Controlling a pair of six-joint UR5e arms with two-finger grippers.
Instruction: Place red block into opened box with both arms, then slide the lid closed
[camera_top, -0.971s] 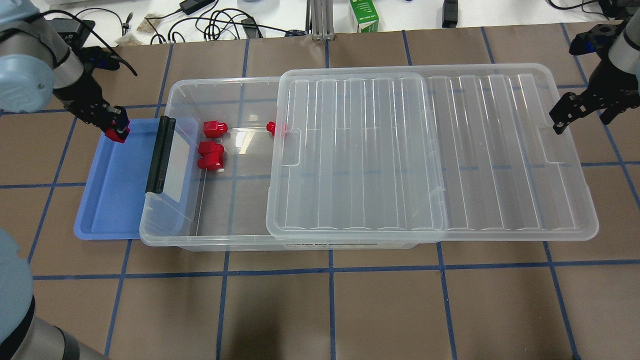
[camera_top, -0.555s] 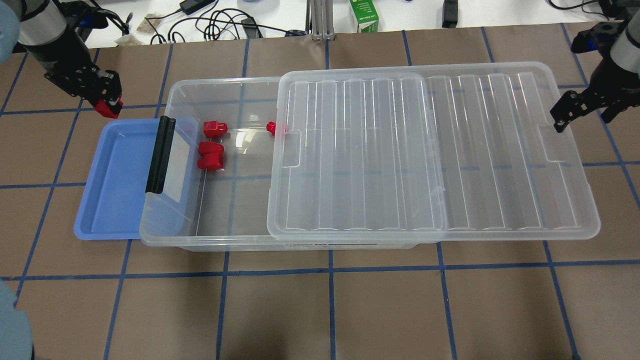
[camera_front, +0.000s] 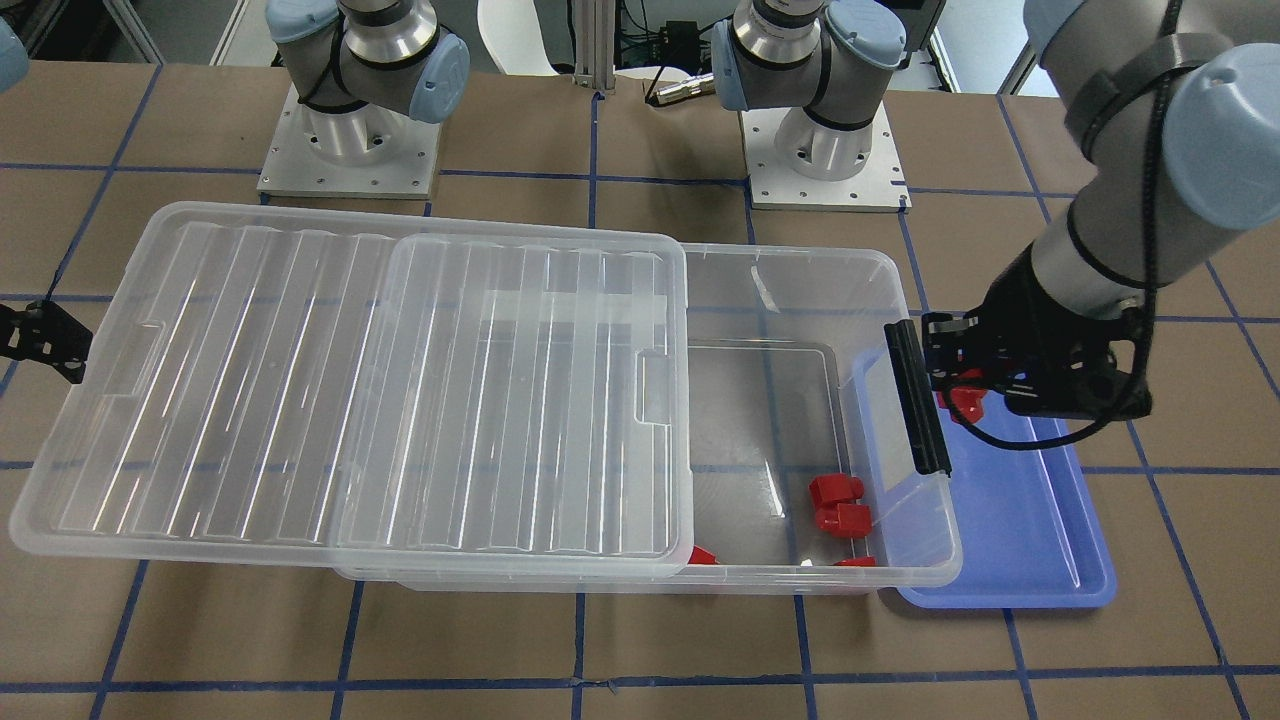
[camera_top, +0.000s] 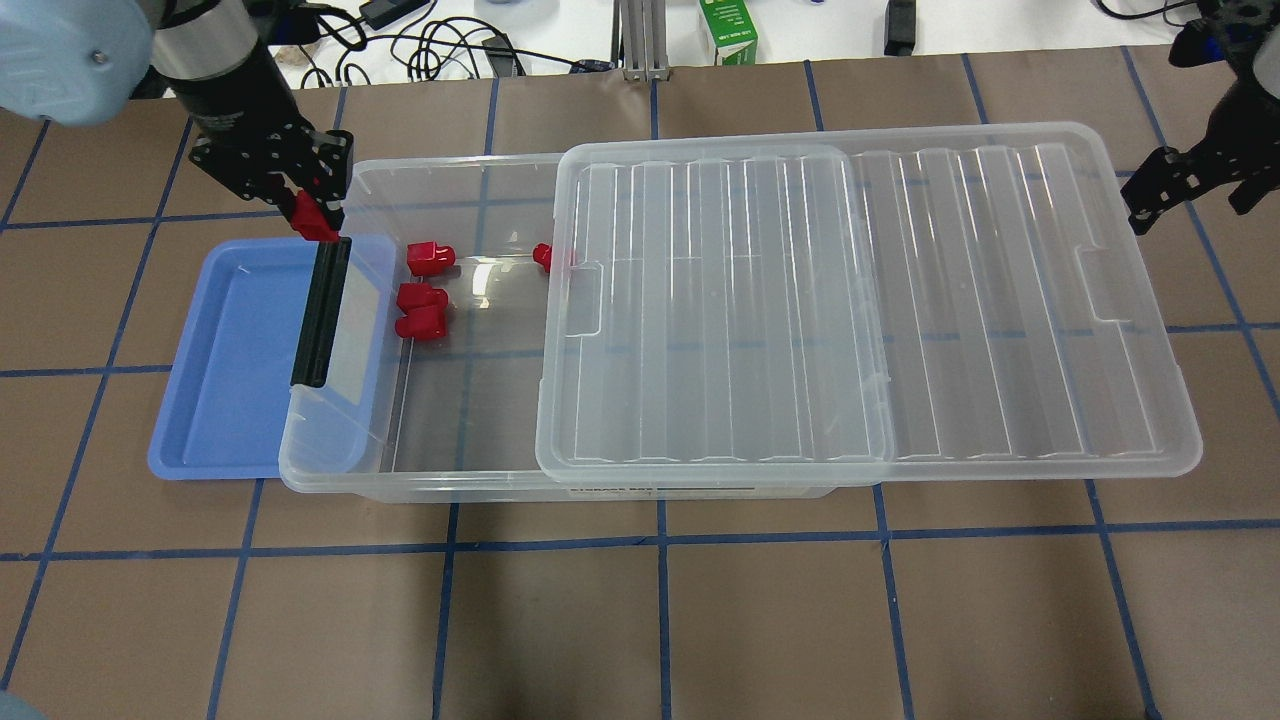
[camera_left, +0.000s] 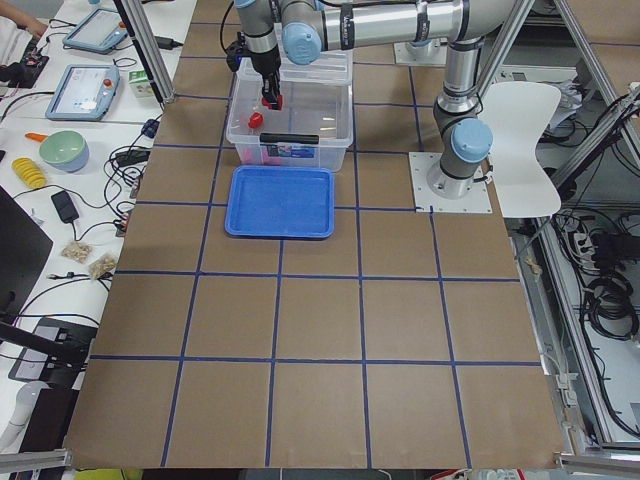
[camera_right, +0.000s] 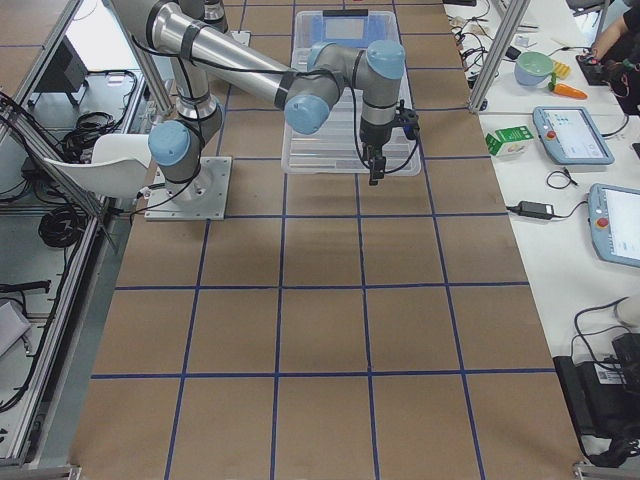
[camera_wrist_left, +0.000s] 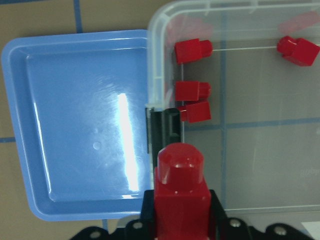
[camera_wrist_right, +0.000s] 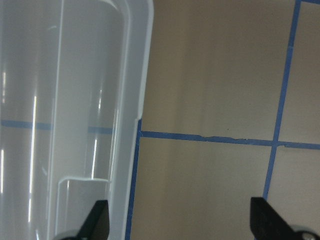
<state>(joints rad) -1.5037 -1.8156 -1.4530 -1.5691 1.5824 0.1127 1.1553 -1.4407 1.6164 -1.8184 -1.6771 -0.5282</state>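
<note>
A red block (camera_top: 313, 222) (camera_wrist_left: 181, 192) (camera_front: 966, 403) hangs in my left gripper (camera_top: 316, 214), which is shut on it. It sits just above the far end of the black bar (camera_top: 322, 310) on the box's (camera_top: 330, 478) left short end. The clear lid (camera_top: 980, 300) lies slid to the right, covering the box's right part and overhanging beyond it. Several other red blocks (camera_top: 422, 310) lie on the box floor in the uncovered part. My right gripper (camera_top: 1190, 190) (camera_wrist_right: 182, 222) stands open with nothing in it, just off the lid's right short end near its far corner.
A shallow blue tray (camera_top: 235, 370) lies beside the box's left end. Cables, a green carton (camera_top: 728, 32) and a metal post (camera_top: 640, 40) sit beyond the far table edge. Brown gridded tabletop (camera_top: 660, 620) stretches in front of the box.
My left gripper has carried the red block up from over the blue tray and to the right, to the box's left rim. The right gripper has drifted slightly right and farther away.
</note>
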